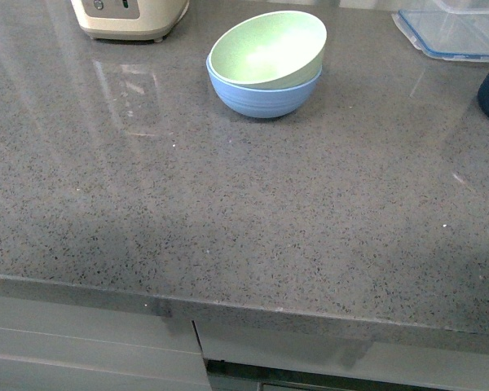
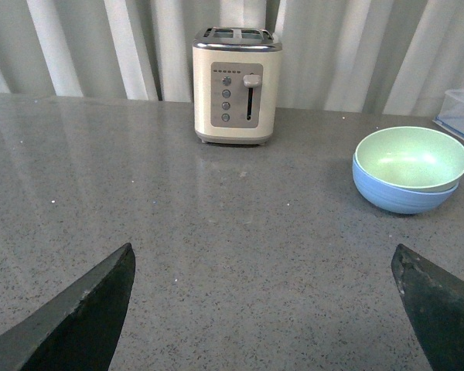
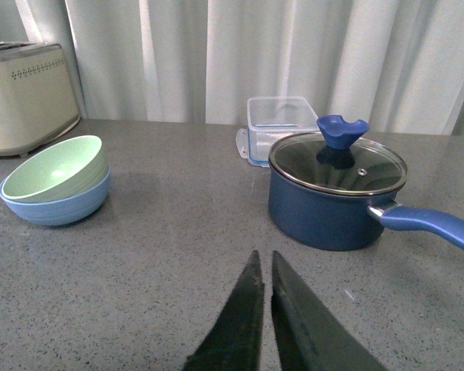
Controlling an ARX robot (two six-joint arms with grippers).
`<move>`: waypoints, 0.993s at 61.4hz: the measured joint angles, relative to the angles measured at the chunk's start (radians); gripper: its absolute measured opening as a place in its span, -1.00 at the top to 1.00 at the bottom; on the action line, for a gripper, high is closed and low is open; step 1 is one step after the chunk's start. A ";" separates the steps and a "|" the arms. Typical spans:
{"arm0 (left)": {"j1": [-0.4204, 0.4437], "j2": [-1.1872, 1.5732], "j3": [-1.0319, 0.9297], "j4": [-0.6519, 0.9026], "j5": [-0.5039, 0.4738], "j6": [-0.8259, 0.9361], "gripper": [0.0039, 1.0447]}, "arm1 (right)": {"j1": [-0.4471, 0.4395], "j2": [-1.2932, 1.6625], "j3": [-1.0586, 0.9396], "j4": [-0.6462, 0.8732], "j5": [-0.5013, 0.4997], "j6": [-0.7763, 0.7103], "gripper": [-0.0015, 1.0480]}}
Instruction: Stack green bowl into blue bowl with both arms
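Observation:
The green bowl (image 1: 269,47) sits nested inside the blue bowl (image 1: 265,95) at the back of the grey counter, slightly tilted. The pair also shows in the left wrist view, green bowl (image 2: 411,157) in blue bowl (image 2: 402,195), and in the right wrist view, green bowl (image 3: 54,167) in blue bowl (image 3: 56,207). My left gripper (image 2: 263,267) is open and empty, well back from the bowls. My right gripper (image 3: 264,259) is shut and empty, also away from them. Neither arm shows in the front view.
A cream toaster (image 2: 236,85) stands at the back left (image 1: 129,16). A dark navy pot with glass lid (image 3: 334,193) and a clear container (image 3: 280,124) stand to the right of the bowls. The counter's front edge (image 1: 244,314) runs near me.

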 joint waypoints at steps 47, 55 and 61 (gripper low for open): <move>0.000 0.000 0.000 0.000 0.000 0.000 -0.88 | 0.000 0.000 0.000 0.000 0.000 0.003 -0.81; 0.000 0.000 0.000 0.000 0.000 0.000 -0.88 | 0.000 0.000 0.000 0.000 0.000 0.003 -0.81; 0.000 0.000 0.000 0.000 0.000 0.000 -0.88 | 0.000 0.000 0.000 0.000 0.000 0.003 -0.81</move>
